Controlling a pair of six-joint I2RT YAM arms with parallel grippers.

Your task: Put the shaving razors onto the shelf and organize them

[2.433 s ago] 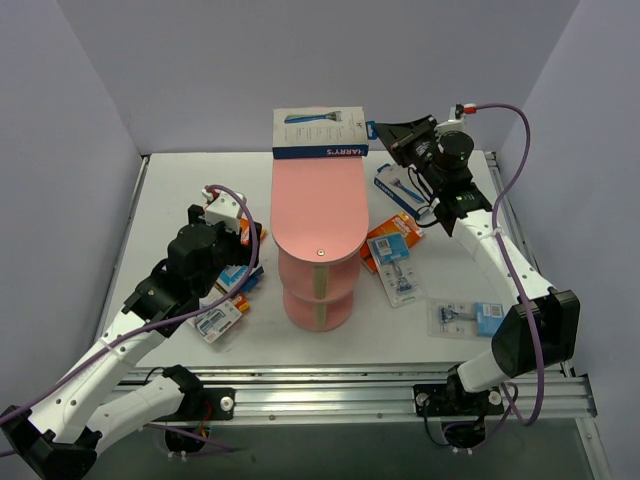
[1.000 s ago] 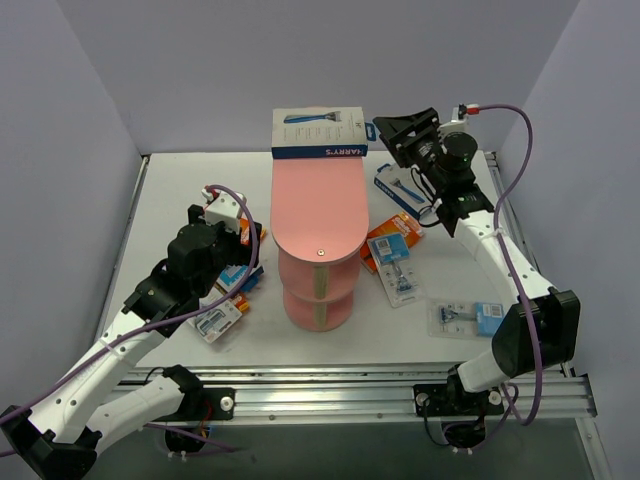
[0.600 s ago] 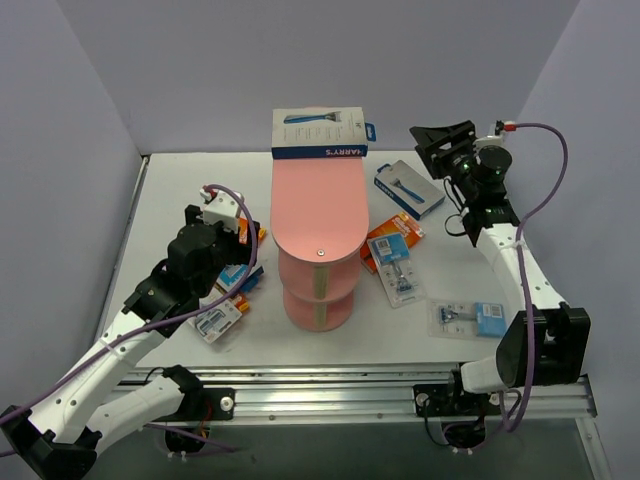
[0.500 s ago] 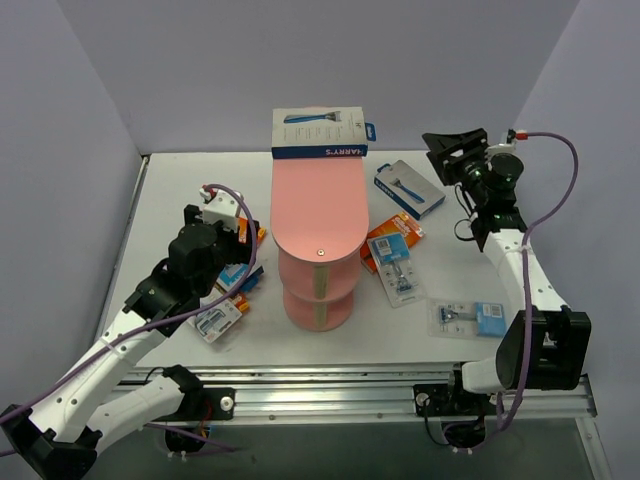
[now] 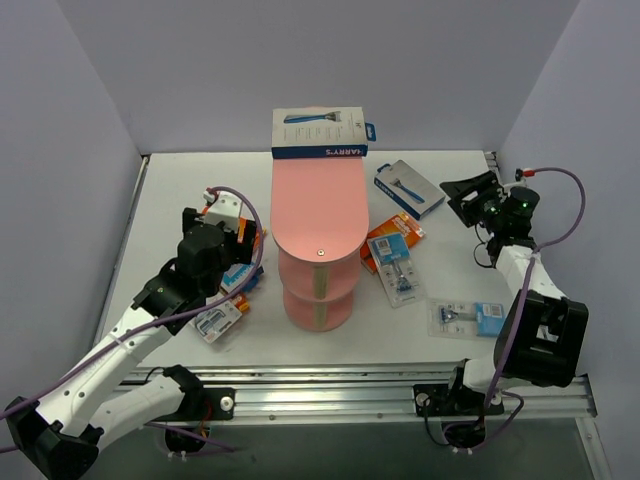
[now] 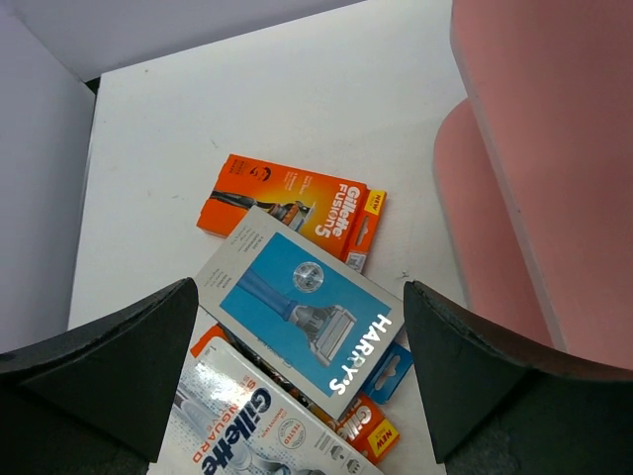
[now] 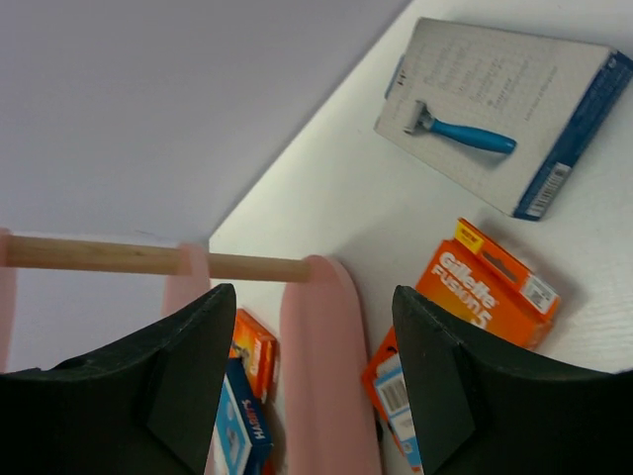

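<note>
The left gripper (image 6: 300,332), fingers wide and empty, hangs above a heap of razor packs (image 6: 287,203) on the table (image 5: 180,180), the pink shelf (image 5: 315,205) carries one Harry's box (image 5: 320,133) at the far end of its top tier, and the right gripper (image 7: 312,290), fingers apart, holds nothing.

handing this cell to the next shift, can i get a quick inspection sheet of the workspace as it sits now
surface: white table, no spills seen
job's things: pink shelf holds one Harry's box at its far end; second Harry's box, orange pack and blister packs lie on the table to its right; pile of packs to its left
clutter: nothing seen
tools: left tool open and empty above the pile; right tool open and empty on the right side
cables: purple cable on the left arm, another on the right
surroundings: lavender walls, metal rail at the near edge
</note>
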